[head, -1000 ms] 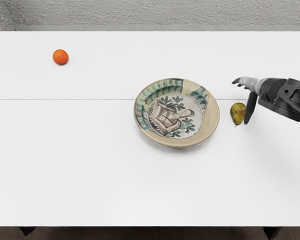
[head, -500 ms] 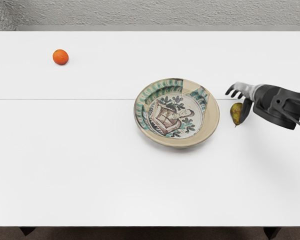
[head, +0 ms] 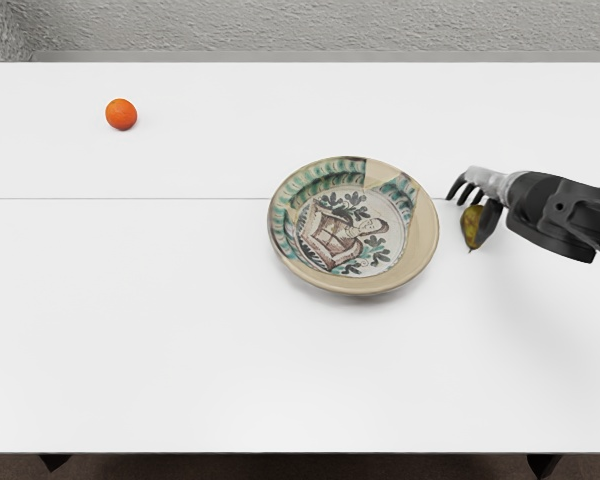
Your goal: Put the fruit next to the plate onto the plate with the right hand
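Tabletop (head: 180,340) white, seam (head: 130,198) across, rough grey wall (head: 280,25) behind, plate (head: 427,238) centre-right.

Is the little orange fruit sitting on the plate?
No, the orange fruit lies on the table, far left of the plate.

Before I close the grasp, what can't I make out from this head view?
- Contact: the right hand overlaps the pear, and its thumb covers the pear's right side, so I cannot tell whether it is touching or hovering.
- Beyond the wrist, the right arm is cut off by the picture's right edge.
- The left arm is out of view.
- The orange is too small to show surface detail.
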You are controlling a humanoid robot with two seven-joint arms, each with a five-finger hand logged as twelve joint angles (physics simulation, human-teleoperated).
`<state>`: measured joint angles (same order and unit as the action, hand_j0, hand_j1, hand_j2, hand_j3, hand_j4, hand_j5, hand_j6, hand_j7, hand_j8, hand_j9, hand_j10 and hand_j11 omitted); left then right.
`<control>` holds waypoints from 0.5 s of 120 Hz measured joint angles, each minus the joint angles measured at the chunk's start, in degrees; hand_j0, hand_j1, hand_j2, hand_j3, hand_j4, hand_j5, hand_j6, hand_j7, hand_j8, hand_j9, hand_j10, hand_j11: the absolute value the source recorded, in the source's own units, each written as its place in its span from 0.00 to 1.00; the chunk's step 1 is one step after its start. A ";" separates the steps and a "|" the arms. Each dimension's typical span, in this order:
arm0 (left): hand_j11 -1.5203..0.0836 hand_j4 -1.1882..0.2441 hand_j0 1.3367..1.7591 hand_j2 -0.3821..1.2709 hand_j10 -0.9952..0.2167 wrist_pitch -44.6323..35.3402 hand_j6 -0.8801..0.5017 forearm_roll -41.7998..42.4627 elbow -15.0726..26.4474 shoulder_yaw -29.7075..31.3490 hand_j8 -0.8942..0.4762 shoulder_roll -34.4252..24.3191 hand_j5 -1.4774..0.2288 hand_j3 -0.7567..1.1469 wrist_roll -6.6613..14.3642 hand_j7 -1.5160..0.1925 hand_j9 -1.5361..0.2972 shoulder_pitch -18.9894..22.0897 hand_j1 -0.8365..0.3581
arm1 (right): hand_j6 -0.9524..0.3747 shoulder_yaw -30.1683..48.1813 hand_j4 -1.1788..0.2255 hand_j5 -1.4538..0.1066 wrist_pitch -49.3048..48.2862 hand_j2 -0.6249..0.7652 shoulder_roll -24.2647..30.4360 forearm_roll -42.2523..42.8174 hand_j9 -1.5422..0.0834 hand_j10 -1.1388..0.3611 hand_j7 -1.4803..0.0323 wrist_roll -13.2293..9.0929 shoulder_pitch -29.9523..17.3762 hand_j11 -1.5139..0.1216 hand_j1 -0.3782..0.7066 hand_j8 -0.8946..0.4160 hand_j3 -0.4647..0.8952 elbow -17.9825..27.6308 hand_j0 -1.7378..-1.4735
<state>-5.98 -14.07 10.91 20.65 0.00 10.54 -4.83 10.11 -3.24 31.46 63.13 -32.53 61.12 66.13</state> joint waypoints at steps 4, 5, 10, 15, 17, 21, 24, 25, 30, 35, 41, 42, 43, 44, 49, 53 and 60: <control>0.95 0.83 0.76 0.23 0.82 0.00 0.64 0.00 0.00 0.00 0.65 0.00 0.87 0.40 0.00 0.89 0.84 0.00 0.99 | 0.41 0.02 0.55 0.60 0.00 0.43 0.27 -0.01 0.63 0.49 0.63 0.00 0.00 0.61 0.46 0.37 0.34 0.22 0.30; 0.95 0.83 0.76 0.23 0.82 0.00 0.64 0.00 -0.01 0.00 0.65 0.00 0.87 0.40 0.00 0.89 0.84 0.00 0.99 | 0.41 0.04 0.55 0.60 -0.01 0.43 0.37 -0.02 0.63 0.49 0.63 0.00 0.00 0.61 0.46 0.37 0.34 0.30 0.30; 0.95 0.83 0.76 0.23 0.82 0.00 0.64 0.00 -0.01 0.02 0.65 0.00 0.87 0.40 0.00 0.89 0.84 0.00 0.99 | 0.42 0.11 0.56 0.61 0.01 0.43 0.89 -0.03 0.64 0.50 0.65 -0.01 0.05 0.62 0.44 0.39 0.34 0.74 0.30; 0.95 0.83 0.76 0.23 0.82 0.00 0.64 0.00 -0.01 0.05 0.65 0.00 0.87 0.40 0.00 0.89 0.84 0.00 0.99 | 0.44 0.16 0.57 0.62 0.03 0.42 1.33 -0.03 0.65 0.51 0.66 -0.03 0.11 0.63 0.43 0.40 0.34 1.10 0.30; 0.95 0.83 0.76 0.23 0.82 0.00 0.64 0.00 -0.01 0.05 0.65 0.00 0.87 0.40 0.00 0.89 0.84 0.00 0.99 | 0.44 0.17 0.58 0.63 0.04 0.42 1.46 -0.03 0.66 0.51 0.67 -0.04 0.12 0.64 0.42 0.40 0.34 1.20 0.30; 0.95 0.83 0.76 0.23 0.82 0.00 0.64 0.00 -0.01 0.06 0.65 0.00 0.87 0.40 0.00 0.89 0.84 0.00 0.99 | 0.45 0.21 0.58 0.64 0.04 0.42 1.69 -0.04 0.66 0.52 0.67 -0.05 0.15 0.64 0.41 0.41 0.34 1.38 0.30; 0.95 0.83 0.76 0.23 0.82 0.00 0.64 0.00 -0.01 0.08 0.65 0.00 0.87 0.40 0.00 0.89 0.84 0.00 0.99 | 0.45 0.24 0.59 0.64 0.05 0.42 1.89 -0.04 0.67 0.53 0.68 -0.06 0.16 0.65 0.40 0.41 0.34 1.50 0.30; 0.95 0.83 0.76 0.23 0.82 0.00 0.64 0.00 -0.01 0.09 0.65 0.00 0.87 0.40 0.00 0.89 0.84 0.00 0.99 | 0.45 0.25 0.59 0.64 0.06 0.42 1.98 -0.05 0.67 0.53 0.68 -0.06 0.16 0.65 0.40 0.42 0.34 1.57 0.30; 0.95 0.83 0.76 0.23 0.82 0.00 0.64 0.00 -0.02 0.12 0.65 0.00 0.87 0.40 0.00 0.89 0.84 0.00 0.99 | 0.46 0.28 0.60 0.65 0.09 0.42 2.47 -0.10 0.68 0.53 0.69 -0.10 0.18 0.66 0.39 0.42 0.34 1.94 0.30; 0.95 0.83 0.76 0.23 0.82 0.00 0.64 0.00 -0.02 0.14 0.65 0.00 0.87 0.40 0.00 0.89 0.84 0.00 0.99 | 0.46 0.28 0.60 0.65 0.14 0.42 2.87 -0.13 0.68 0.54 0.69 -0.15 0.16 0.66 0.39 0.43 0.34 2.30 0.30; 0.95 0.83 0.76 0.23 0.82 0.00 0.64 0.00 -0.02 0.15 0.65 0.00 0.87 0.40 0.00 0.89 0.84 0.00 0.99 | 0.47 0.26 0.60 0.66 0.22 0.41 3.19 -0.13 0.68 0.54 0.70 -0.19 0.11 0.66 0.39 0.43 0.34 2.58 0.30; 0.95 0.83 0.76 0.23 0.82 0.00 0.64 0.00 -0.02 0.15 0.65 0.00 0.87 0.40 0.00 0.89 0.84 0.00 0.99 | 0.47 0.25 0.60 0.66 0.23 0.41 3.23 -0.13 0.68 0.54 0.69 -0.19 0.10 0.66 0.39 0.43 0.34 2.62 0.30; 0.95 0.83 0.76 0.23 0.82 0.00 0.64 0.00 -0.02 0.15 0.65 0.00 0.87 0.40 0.00 0.89 0.84 0.00 0.99 | 0.46 0.24 0.60 0.66 0.23 0.41 3.26 -0.13 0.68 0.54 0.69 -0.20 0.09 0.66 0.39 0.43 0.34 2.64 0.30; 0.95 0.83 0.76 0.23 0.82 0.00 0.64 0.00 -0.02 0.16 0.65 0.00 0.87 0.40 0.00 0.89 0.84 0.00 0.99 | 0.46 0.23 0.60 0.65 0.24 0.41 3.30 -0.13 0.68 0.54 0.69 -0.20 0.08 0.66 0.39 0.43 0.34 2.67 0.30; 0.95 0.83 0.76 0.23 0.82 0.00 0.64 0.00 -0.02 0.16 0.65 0.00 0.87 0.40 0.00 0.89 0.84 0.00 0.99 | 0.46 0.19 0.60 0.65 0.27 0.41 3.42 -0.12 0.68 0.53 0.69 -0.22 0.03 0.66 0.40 0.42 0.34 2.78 0.30; 0.95 0.83 0.76 0.23 0.82 0.00 0.64 0.01 -0.02 0.17 0.65 0.00 0.87 0.40 0.00 0.89 0.84 0.00 0.99 | 0.45 0.16 0.59 0.64 0.29 0.41 3.44 -0.11 0.67 0.53 0.68 -0.23 0.01 0.65 0.41 0.41 0.34 2.83 0.30; 0.95 0.83 0.76 0.23 0.82 0.00 0.64 0.00 -0.04 0.15 0.65 0.00 0.87 0.40 0.00 0.89 0.84 0.00 0.99 | 0.44 0.13 0.58 0.63 0.31 0.40 3.40 -0.08 0.65 0.51 0.66 -0.24 -0.03 0.63 0.43 0.40 0.34 2.88 0.30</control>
<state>-5.98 -14.07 10.87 20.80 0.00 10.54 -4.83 10.24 -2.93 34.86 63.05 -32.77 61.10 69.01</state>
